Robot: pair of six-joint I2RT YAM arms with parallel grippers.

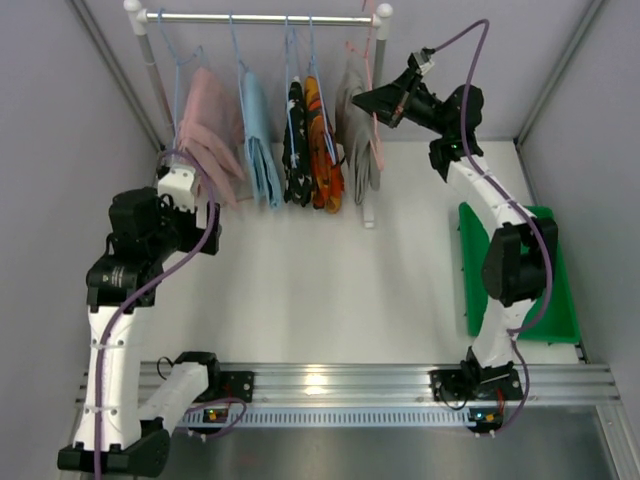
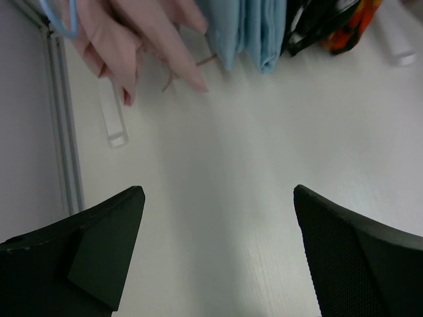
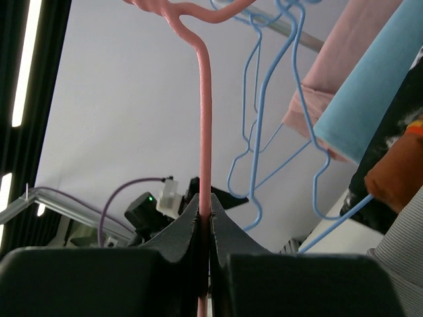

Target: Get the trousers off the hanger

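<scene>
the white table point(image 1: 330, 290) spreads out below the rail point(image 1: 270, 17), which crosses the far end on two posts. the green tray point(image 1: 562, 300) lies on the table well in front of the rail's right end, partly hidden by the right arm. five folded garments hang side by side from the rail. from the rail's left end they are a pink garment point(image 1: 205, 140), a light-blue garment point(image 1: 258, 145), a black speckled garment point(image 1: 296, 145), the orange-red trousers point(image 1: 322, 155) pressed against it, and the grey trousers point(image 1: 355, 130) nearest the rail's right post. the pink hanger point(image 3: 203, 132) hooks over the rail's right end, just beside the grey pair. the right gripper point(image 3: 205, 208) is raised just under that end of the rail, its fingers squeezed together on the hanger's straight pink wire. the left gripper point(image 2: 218, 198) hovers low in front of the rail's left end, near the pink garment's lower edge, with its fingers spread wide and only table surface showing between them.
</scene>
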